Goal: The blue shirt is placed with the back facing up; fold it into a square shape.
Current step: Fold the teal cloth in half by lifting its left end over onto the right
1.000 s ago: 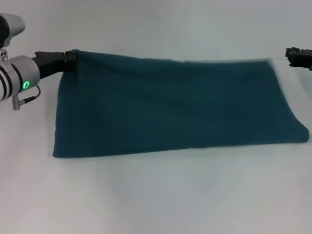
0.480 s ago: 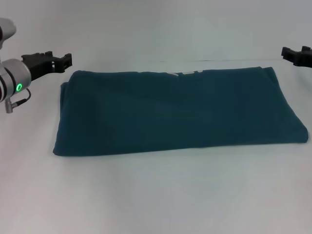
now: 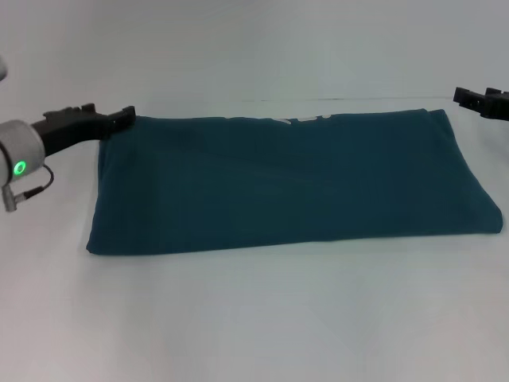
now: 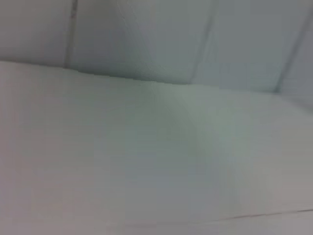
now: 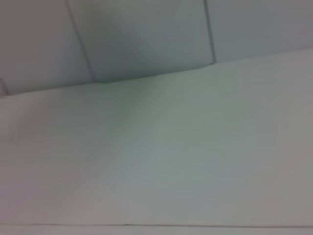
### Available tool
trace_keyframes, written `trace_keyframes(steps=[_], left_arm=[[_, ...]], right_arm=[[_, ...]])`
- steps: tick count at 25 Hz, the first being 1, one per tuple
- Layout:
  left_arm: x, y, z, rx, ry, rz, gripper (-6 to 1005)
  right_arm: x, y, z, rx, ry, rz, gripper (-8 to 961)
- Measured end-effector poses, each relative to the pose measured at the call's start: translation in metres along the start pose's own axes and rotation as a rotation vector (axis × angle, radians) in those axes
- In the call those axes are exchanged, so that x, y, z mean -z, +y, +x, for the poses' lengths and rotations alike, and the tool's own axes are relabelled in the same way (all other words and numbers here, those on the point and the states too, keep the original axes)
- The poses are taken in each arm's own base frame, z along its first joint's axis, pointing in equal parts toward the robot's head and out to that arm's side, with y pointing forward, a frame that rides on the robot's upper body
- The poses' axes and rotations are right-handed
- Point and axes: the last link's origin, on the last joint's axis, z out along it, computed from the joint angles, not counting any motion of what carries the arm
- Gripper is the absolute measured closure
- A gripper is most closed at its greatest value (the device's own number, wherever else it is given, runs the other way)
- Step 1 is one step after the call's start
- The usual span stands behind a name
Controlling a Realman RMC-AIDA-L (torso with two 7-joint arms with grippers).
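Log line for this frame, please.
dark teal-blue cotton T-shirt: folded band, flat | left gripper: at far-left corner | right gripper: clear, far-right

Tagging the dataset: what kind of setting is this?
Probably a lab test bench, not a home: a bare white table, a plain panelled wall, only the blue shirt between the left gripper and right gripper.

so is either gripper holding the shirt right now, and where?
Right gripper holds nothing; it is clear of the blue shirt, past its far right corner. Left gripper sits at the far left corner; it is not gripping the shirt.
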Motion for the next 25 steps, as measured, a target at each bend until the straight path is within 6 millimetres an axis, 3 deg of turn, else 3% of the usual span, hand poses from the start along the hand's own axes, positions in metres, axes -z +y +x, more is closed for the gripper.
trace_keyframes(steps=[9, 25], left_arm=[[0.036, 0.008, -0.016, 0.142, -0.01, -0.168, 208], [0.063, 0.017, -0.039, 0.211, -0.032, -0.301, 208]], right_arm=[[0.032, 0.001, 0.003, -0.061, 0.003, -0.132, 299], [0.053, -0.017, 0.004, -0.092, 0.178, -0.121, 303]])
